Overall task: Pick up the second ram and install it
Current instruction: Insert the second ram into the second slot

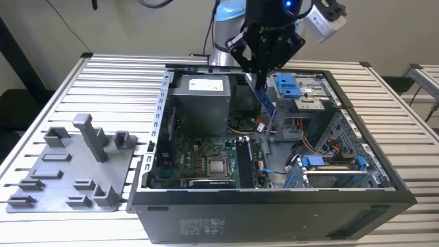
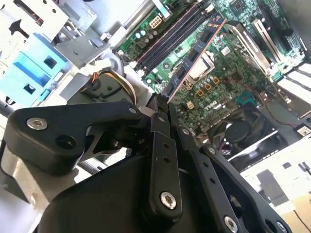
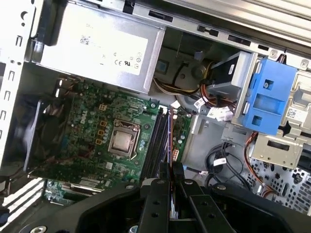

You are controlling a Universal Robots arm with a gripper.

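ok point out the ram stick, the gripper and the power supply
second ram (image 2: pixel 194 54), second wrist view, a chip midway along its face
gripper (image 1: pixel 258 80), exterior view, between its fingertips
power supply (image 3: pixel 97 43), first wrist view, its labelled face

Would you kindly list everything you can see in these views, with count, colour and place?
table: one, pale slatted metal, under everything
holder tray: one, grey, on the table at the exterior view's left
computer case: one, black, open, beside the tray
power supply: one, grey, inside the case next to the motherboard
motherboard: one, green, on the case floor
CPU: one, silver, in the motherboard's socket
memory slots: several, dark, beside the CPU
drive brackets: at least two, blue, in the case at the exterior view's right
second ram: one, blue, held upright above the motherboard
gripper: one, black, shut on the second ram
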